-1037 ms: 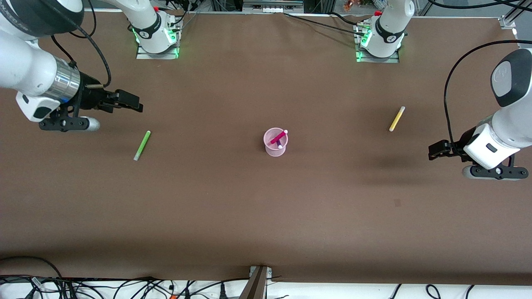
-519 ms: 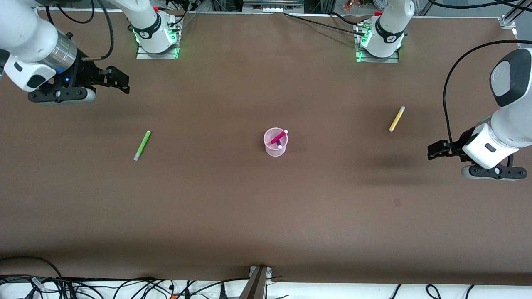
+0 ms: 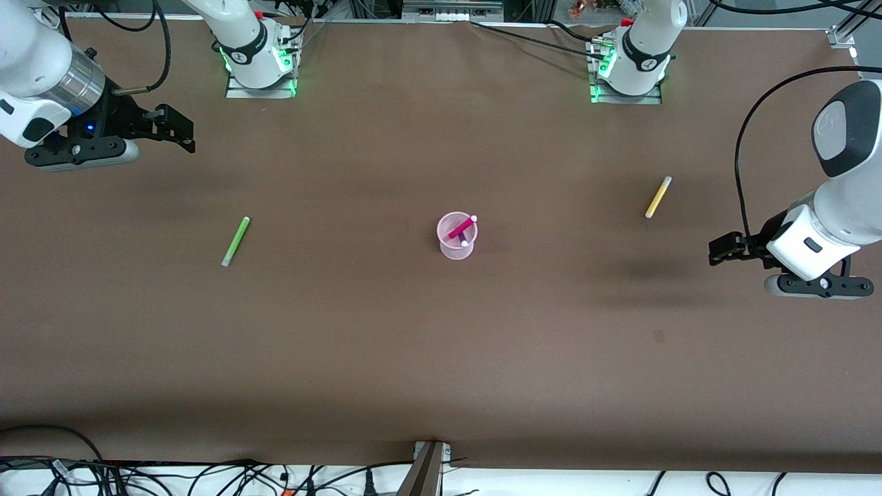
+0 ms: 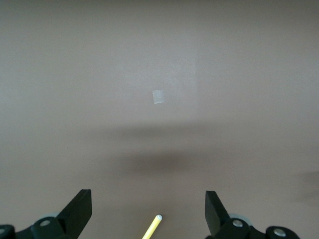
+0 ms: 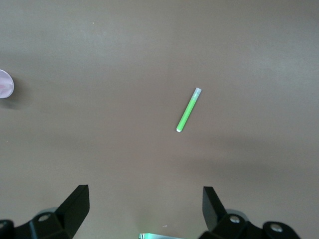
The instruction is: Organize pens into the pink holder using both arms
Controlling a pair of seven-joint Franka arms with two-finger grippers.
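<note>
Right gripper (image 3: 180, 129) risen, green pen (image 3: 236, 241) flat, diagonal, pale end nearer camera

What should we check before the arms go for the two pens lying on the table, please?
1. Pink holder upright, mid-table: ok.
2. Magenta pen and purple pen in the holder: ok.
3. Green pen flat, apart from other things: ok.
4. Yellow pen flat, toward the left arm's end: ok.
5. Right pincer open, empty: ok.
6. Left pincer open, empty: ok.
</note>
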